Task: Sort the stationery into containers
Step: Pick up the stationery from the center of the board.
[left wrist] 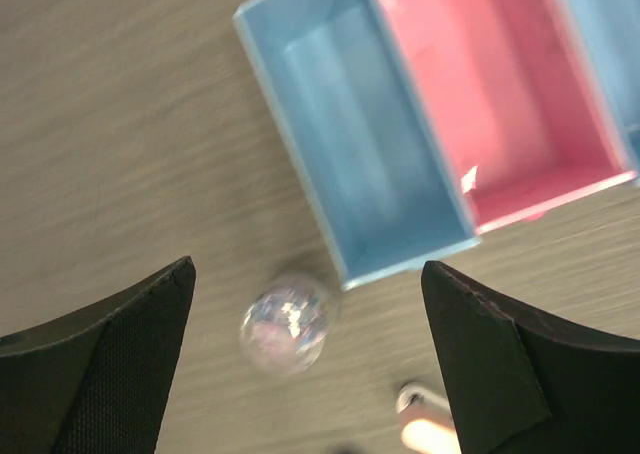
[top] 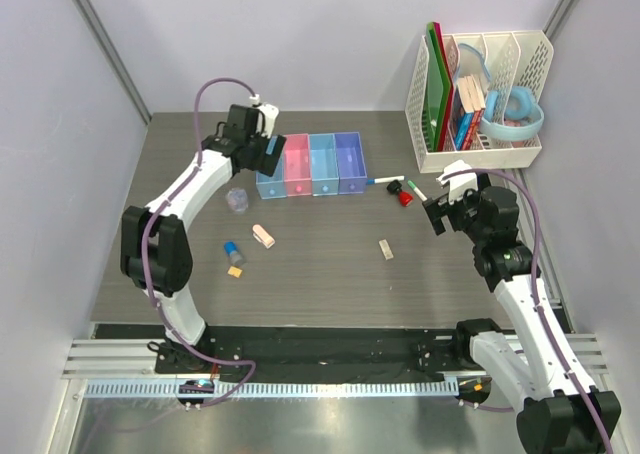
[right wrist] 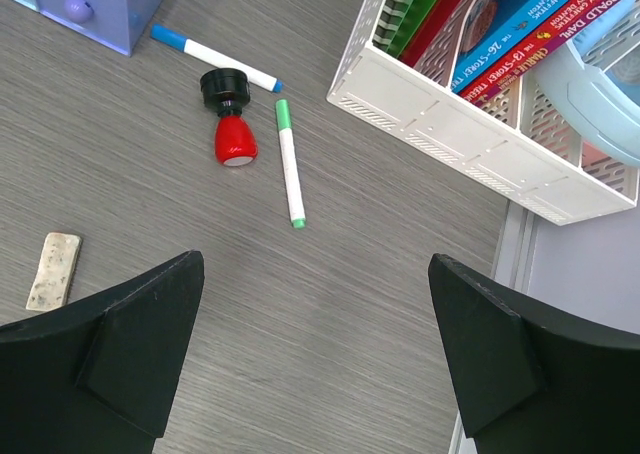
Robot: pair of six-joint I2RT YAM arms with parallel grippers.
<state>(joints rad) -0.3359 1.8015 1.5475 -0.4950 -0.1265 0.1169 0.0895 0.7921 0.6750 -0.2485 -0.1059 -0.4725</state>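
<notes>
Overhead, four joined bins are counted in one row: light-blue bin (top: pixel 270 167), pink bin (top: pixel 298 164), second light-blue bin (top: pixel 323 163) and violet bin (top: pixel 350 161). Eight loose pieces are counted on the table (top: pixel 330 274): one tape roll (top: pixel 238 200), one pink stapler (top: pixel 263 236), one blue-capped cylinder (top: pixel 233 251), one yellow piece (top: pixel 236 271), one beige eraser (top: pixel 386 249), one red-black piece (top: pixel 401 193), one blue-capped pen (top: pixel 383 181) and one green-capped pen (top: pixel 417 189). The left gripper (top: pixel 262 146) is held over the far left end of the row, the tape roll lying just near-side of it. The right gripper (top: pixel 440 196) is seen just right of the two pens and the red-black piece. One white file rack (top: pixel 480 144) is placed at the far right.

From the left wrist, two black fingers (left wrist: pixel 120 359) are seen spread wide with nothing between them. The tape roll lies on the table between them, just beside the near corner of the light-blue bin, which looks unfilled, as does the pink bin.

From the right wrist, its fingers (right wrist: pixel 130 339) are likewise parted and nothing is gripped. Ahead lie the two pens with the red-black piece between them, well apart from the tips; the beige eraser lies just beyond the left finger.
</notes>
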